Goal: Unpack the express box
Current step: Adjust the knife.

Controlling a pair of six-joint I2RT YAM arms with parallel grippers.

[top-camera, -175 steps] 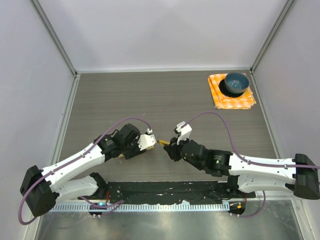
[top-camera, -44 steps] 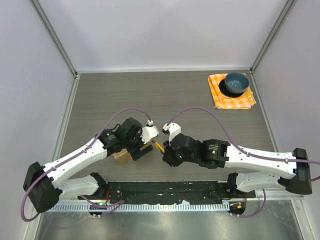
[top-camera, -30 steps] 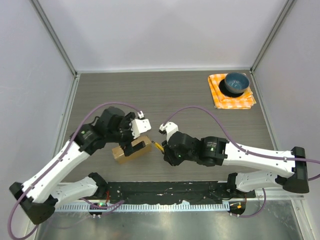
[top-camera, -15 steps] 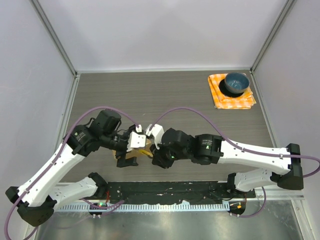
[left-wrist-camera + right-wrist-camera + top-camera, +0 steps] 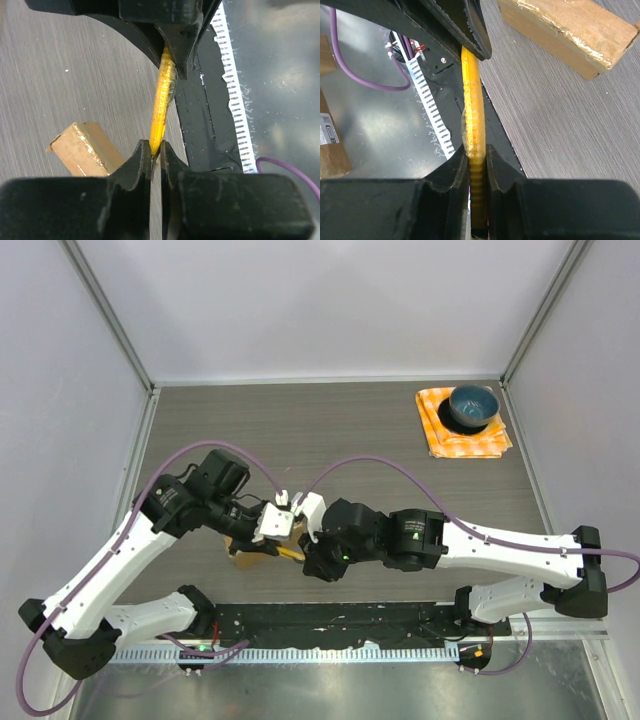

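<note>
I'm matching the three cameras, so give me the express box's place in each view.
Top external: express box, low and left of centre, partly under the left gripper.
Left wrist: the box, lower left.
Right wrist: the box, upper right corner.
Shared landmark: the yellow stick, clamped between left gripper and right gripper, beside the box in every view.

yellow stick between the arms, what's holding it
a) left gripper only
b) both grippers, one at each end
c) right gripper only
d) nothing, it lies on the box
b: the left gripper pinches one end of the yellow stick and the right gripper clamps the other end.
</note>
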